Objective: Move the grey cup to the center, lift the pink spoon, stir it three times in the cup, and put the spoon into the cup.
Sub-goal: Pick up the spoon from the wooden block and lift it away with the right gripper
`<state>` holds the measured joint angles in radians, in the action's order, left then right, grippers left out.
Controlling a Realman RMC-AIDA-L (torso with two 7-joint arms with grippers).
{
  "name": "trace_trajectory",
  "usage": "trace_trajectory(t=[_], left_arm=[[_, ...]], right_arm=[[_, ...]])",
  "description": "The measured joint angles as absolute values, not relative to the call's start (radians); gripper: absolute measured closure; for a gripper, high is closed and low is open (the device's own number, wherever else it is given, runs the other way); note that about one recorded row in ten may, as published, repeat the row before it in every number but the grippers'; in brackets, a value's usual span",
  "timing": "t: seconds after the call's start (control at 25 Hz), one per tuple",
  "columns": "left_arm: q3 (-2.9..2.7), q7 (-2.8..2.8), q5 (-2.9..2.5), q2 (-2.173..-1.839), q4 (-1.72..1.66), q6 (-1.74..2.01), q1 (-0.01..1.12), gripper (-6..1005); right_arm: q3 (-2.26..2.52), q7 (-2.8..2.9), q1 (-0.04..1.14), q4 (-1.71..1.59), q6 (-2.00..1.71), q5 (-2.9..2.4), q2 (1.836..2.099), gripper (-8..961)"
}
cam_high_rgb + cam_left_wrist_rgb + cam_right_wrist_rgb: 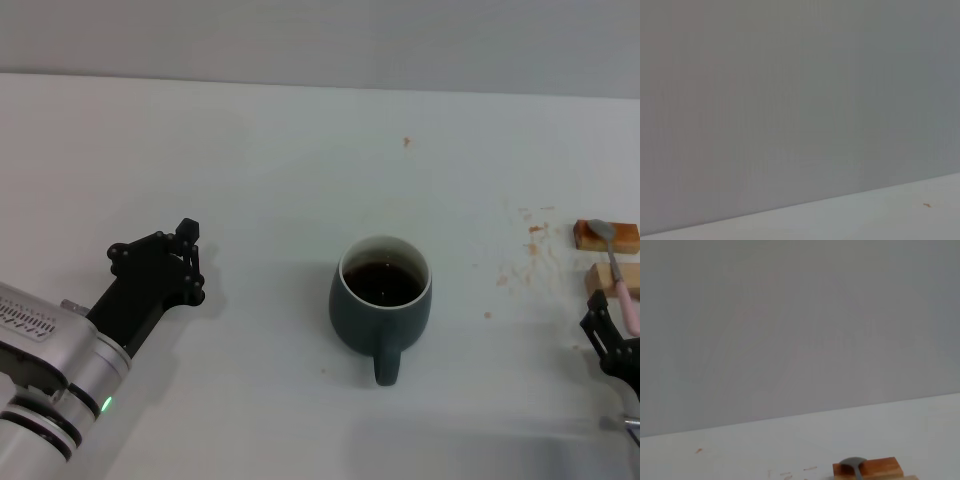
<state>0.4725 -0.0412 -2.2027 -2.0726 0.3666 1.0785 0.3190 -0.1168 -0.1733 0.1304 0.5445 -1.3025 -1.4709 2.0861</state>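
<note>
The grey cup stands upright in the middle of the white table, dark liquid inside and its handle turned toward me. The pink spoon lies at the far right across two tan wooden blocks, its silver bowl on the farther block. The right wrist view shows that spoon bowl on a block. My right gripper sits low at the right edge, just in front of the pink handle's end and partly cut off. My left gripper is shut and holding nothing, well left of the cup.
Small orange-brown crumbs and stains dot the table between the cup and the blocks, and one speck lies farther back. A grey wall rises behind the table's far edge.
</note>
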Motion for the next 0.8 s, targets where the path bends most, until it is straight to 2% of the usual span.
trace_trajectory(t=[0.24, 0.56, 0.8], left_arm=[[0.473, -0.041, -2.203, -2.072, 0.366, 1.078, 0.319, 1001], [0.473, -0.041, -2.203, -2.072, 0.365, 1.078, 0.318, 1001], [0.472, -0.041, -2.203, -2.072, 0.365, 1.078, 0.317, 1001]], right_arm=[[-0.106, -0.173, 0.131, 0.546, -1.304, -1.482, 2.084, 188], [-0.108, -0.173, 0.133, 0.546, -1.299, -1.482, 2.083, 417], [-0.118, -0.173, 0.127, 0.546, -1.299, -1.478, 2.084, 433]])
